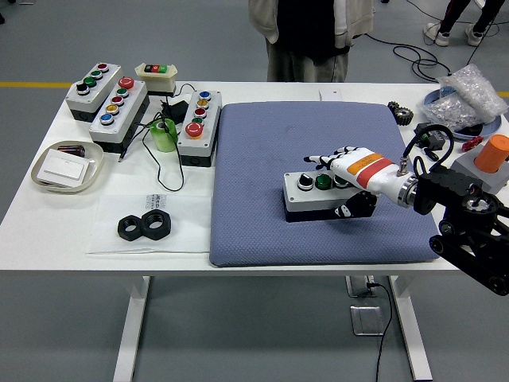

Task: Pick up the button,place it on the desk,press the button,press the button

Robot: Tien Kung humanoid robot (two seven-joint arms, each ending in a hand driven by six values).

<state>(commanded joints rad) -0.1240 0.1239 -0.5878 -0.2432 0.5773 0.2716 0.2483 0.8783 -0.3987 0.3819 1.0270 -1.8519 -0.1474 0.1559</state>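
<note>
A grey button box (306, 199) with a black knob and a green button on top sits on the blue mat (262, 151), right of its middle. My right hand (330, 188), white with an orange stripe, is shut on the box's right end, fingers over the top and thumb against the front face. I cannot tell whether the box rests on the mat or is held just above it. The left arm is out of view.
Three long button boxes (119, 110) (93, 86) (199, 119) and a small one (156, 73) stand at the back left, with a green roll (165, 135). A tray (67, 165) and black nuts (145, 226) lie left. An orange cylinder (493, 153) and plastic bag (465, 95) are right. A person (310, 36) stands behind.
</note>
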